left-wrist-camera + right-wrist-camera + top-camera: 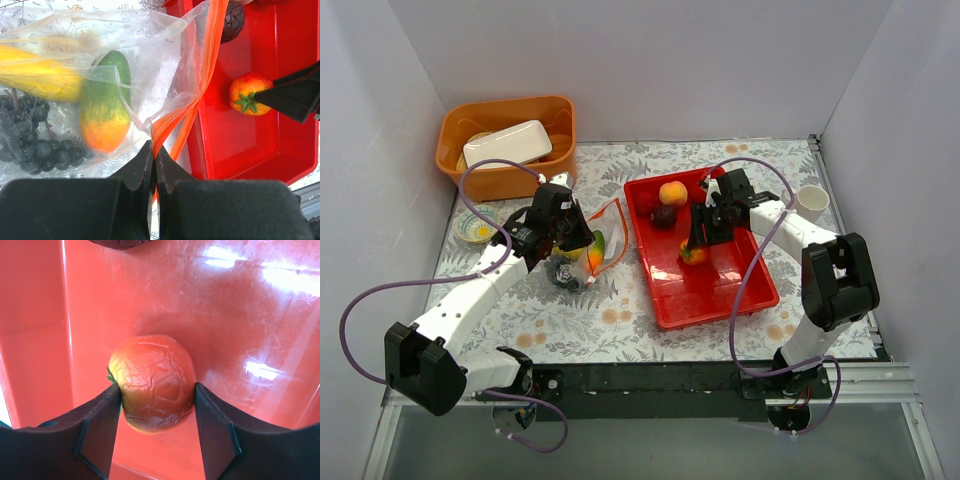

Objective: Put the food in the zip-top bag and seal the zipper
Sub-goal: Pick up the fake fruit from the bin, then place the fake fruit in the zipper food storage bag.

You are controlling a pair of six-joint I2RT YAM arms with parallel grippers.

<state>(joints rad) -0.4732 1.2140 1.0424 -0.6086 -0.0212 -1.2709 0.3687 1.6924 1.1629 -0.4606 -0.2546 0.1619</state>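
Both grip: the left end effector [154, 152] pinches the zipper [212, 45] of the zip-top bag [150, 60], the right end effector [156, 407] squeezes a red-orange toy fruit [152, 380] in the red tray [240, 315], to lift into the bag next.

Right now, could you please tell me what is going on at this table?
The left end effector is pinched shut on the mouth edge of the zip-top bag, at its orange zipper, and the mouth is open. The mango, yellow piece and grape bunch are already inside. The right end effector has closed on a red-orange fruit in the red tray, where a peach-orange ball and a dark red ball are not yet bagged.
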